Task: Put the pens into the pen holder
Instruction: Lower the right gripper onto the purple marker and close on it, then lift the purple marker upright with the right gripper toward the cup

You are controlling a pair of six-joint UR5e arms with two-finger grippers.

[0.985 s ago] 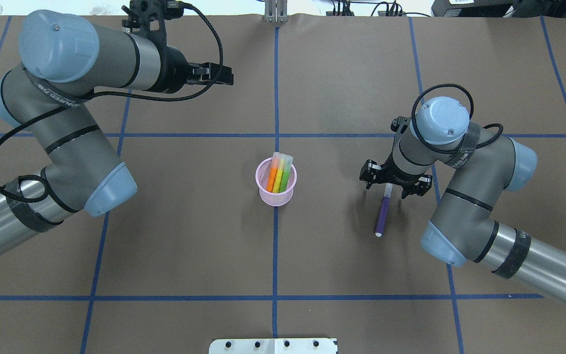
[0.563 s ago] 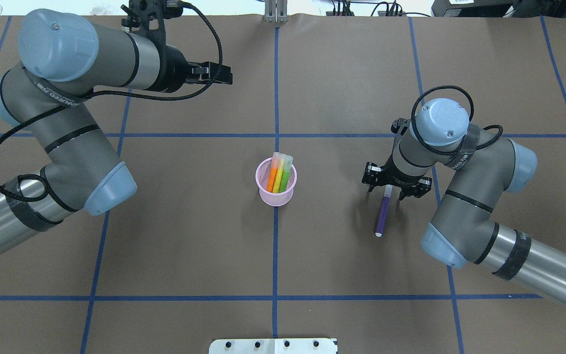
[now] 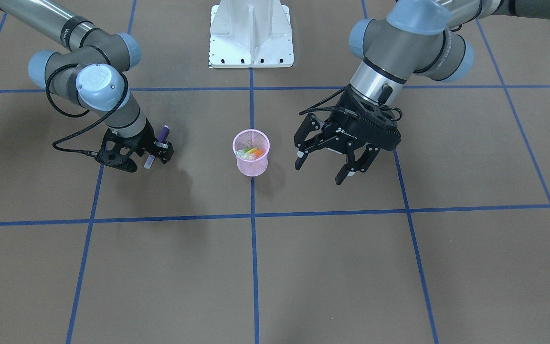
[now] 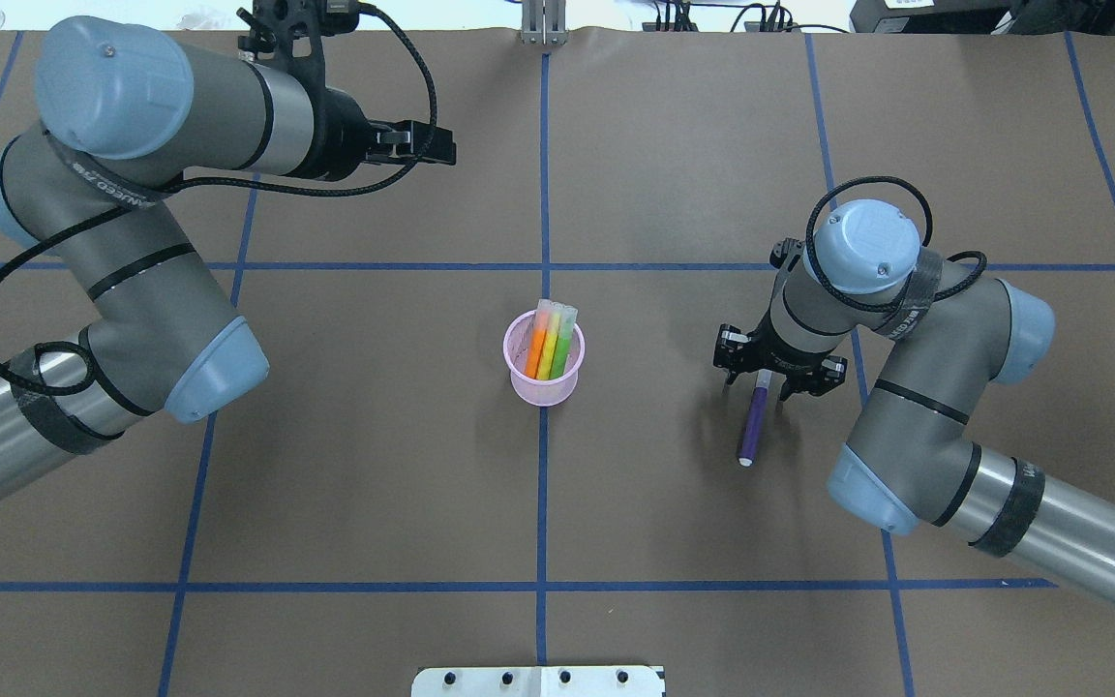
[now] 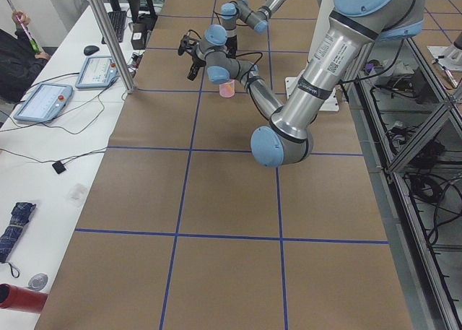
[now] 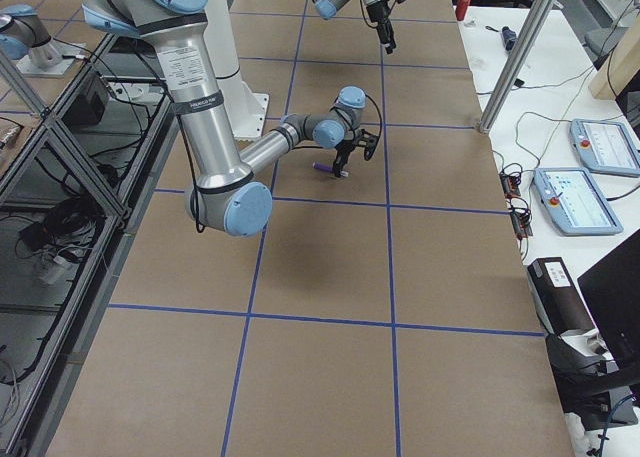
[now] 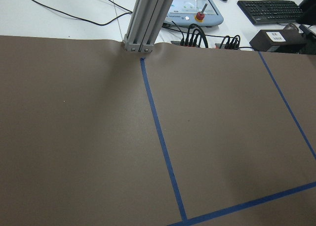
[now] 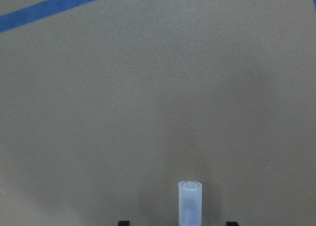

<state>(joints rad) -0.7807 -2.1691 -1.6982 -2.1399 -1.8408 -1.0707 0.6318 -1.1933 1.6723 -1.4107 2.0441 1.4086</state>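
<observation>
The pink mesh pen holder (image 4: pixel 519 387) stands upright at the table's middle, also in the front view (image 3: pixel 251 168). The orange (image 4: pixel 535 353), yellow (image 4: pixel 548 358) and green (image 4: pixel 562 347) pens lean inside it. The purple pen (image 4: pixel 753 426) lies flat on the table to its right, to its left in the front view (image 3: pixel 163 133). My right gripper (image 4: pixel 768 384) is low over the pen's pale cap end (image 8: pixel 190 201), open, with a finger on each side and a gap to the pen. My left gripper (image 3: pixel 325 167) is open and empty, held above the table beyond the cup.
A white base plate (image 3: pixel 251 38) sits at the robot's edge of the table. An aluminium post (image 4: pixel 543 24) stands at the far edge. Blue tape lines cross the brown paper. Monitors and cables lie beyond the far edge.
My right gripper has shifted slightly towards the purple pen and sits lower around its cap end. The pen, the cup and the left arm have barely moved.
</observation>
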